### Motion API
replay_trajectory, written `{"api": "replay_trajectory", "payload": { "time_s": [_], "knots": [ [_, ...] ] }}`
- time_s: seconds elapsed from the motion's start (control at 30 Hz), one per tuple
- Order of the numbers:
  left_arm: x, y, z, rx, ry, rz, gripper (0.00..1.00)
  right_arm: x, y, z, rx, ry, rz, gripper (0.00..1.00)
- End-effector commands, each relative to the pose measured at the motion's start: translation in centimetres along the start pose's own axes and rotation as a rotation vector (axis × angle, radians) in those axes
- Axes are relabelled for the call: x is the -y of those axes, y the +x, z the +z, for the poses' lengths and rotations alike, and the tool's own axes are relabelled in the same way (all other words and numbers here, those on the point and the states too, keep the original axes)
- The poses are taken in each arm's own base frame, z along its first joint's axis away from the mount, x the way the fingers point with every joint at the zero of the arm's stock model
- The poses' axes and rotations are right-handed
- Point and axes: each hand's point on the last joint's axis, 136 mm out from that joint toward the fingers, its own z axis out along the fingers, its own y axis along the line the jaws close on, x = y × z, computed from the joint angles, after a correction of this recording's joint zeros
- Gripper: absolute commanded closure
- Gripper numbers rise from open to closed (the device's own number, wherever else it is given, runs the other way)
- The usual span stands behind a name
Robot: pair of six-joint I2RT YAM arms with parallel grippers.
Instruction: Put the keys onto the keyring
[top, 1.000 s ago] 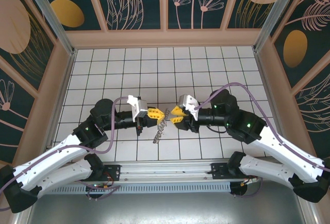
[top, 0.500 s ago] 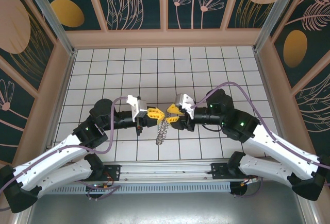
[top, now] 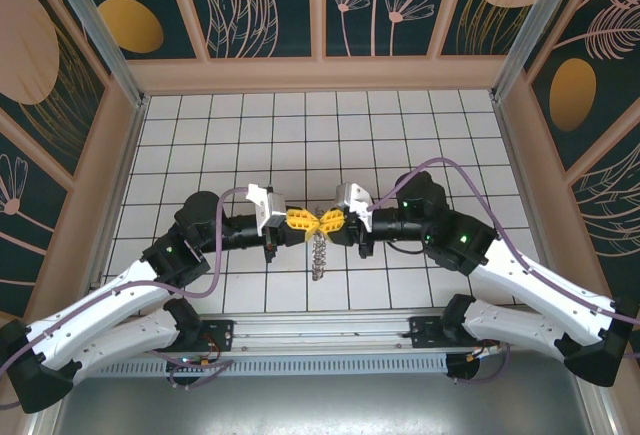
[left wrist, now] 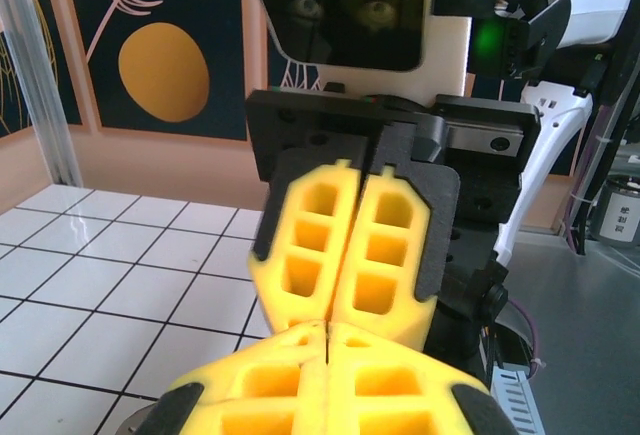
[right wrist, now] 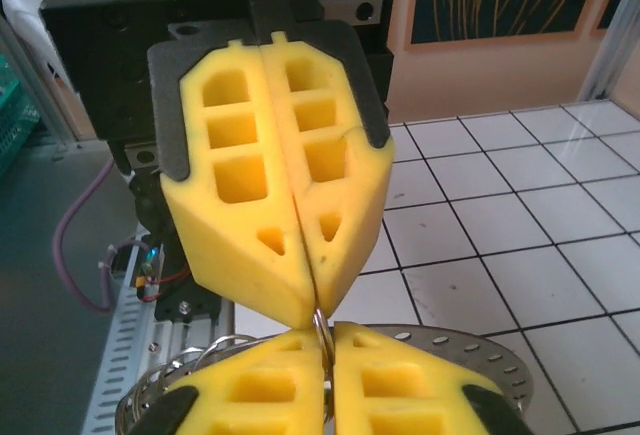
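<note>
Over the middle of the table, my left gripper (top: pixel 308 223) and right gripper (top: pixel 327 223) meet tip to tip. In the right wrist view a thin metal keyring (right wrist: pixel 322 327) stands on edge between the shut yellow fingers of my right gripper (right wrist: pixel 322 345). Its top runs into the closed tips of the left gripper's fingers (right wrist: pixel 330 245). A bunch of keys and chain (top: pixel 320 251) hangs straight down below the meeting point. My left gripper (left wrist: pixel 327 330) is shut in its own wrist view, with the ring hidden in the seam.
The white tiled table (top: pixel 300 135) has wooden walls on three sides. A metal rail (top: pixel 330 330) runs along the near edge. Both arms angle inward from the bottom corners. Loose wire loops (right wrist: pixel 185 355) and a round perforated metal plate (right wrist: pixel 460 350) lie below the right fingers.
My right gripper has moved left to meet the left gripper's tips and has shut. The hanging keys have swung from a slant to straight down. The left arm has stayed still.
</note>
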Motion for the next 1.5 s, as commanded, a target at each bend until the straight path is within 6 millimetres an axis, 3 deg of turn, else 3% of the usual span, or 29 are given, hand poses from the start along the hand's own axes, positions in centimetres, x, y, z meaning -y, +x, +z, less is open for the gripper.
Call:
{"api": "replay_trajectory", "payload": {
  "time_s": [0.0, 0.17, 0.3, 0.43, 0.93, 1.17, 1.3, 1.37, 1.47],
  "knots": [
    [0.7, -1.5, 0.0, 0.045, 0.034, 0.022, 1.00, 0.1, -0.3, -0.1, 0.019, 0.012, -0.019, 1.00],
    [-0.2, -0.2, 0.2, -0.078, -0.013, 0.011, 1.00, 1.1, 0.3, -0.6, -0.052, 0.072, -0.030, 1.00],
    [-1.1, 1.2, -0.2, -0.196, -0.071, 0.022, 0.82, 1.8, 1.5, -0.6, -0.171, 0.099, -0.032, 1.00],
    [-1.6, 2.2, -0.5, -0.277, -0.100, 0.027, 0.78, 2.3, 2.2, -0.5, -0.251, 0.108, -0.033, 1.00],
    [-1.7, 3.7, 0.8, -0.327, -0.042, 0.042, 0.69, 1.4, 1.5, 0.1, -0.278, 0.034, -0.050, 1.00],
    [-1.7, 3.8, 1.0, -0.326, -0.034, 0.041, 0.70, 1.1, 1.9, 0.5, -0.290, 0.006, -0.041, 1.00],
    [-1.7, 3.8, 1.0, -0.328, -0.032, 0.040, 0.83, 1.1, 2.1, 0.7, -0.299, 0.000, -0.039, 1.00],
    [-1.7, 4.2, 1.1, -0.338, -0.028, 0.035, 1.00, 1.2, 2.1, 0.7, -0.298, 0.006, -0.042, 1.00],
    [-1.6, 4.6, 1.3, -0.345, -0.015, 0.021, 1.00, 1.2, 1.9, 0.6, -0.292, 0.010, -0.045, 1.00]
  ]
}}
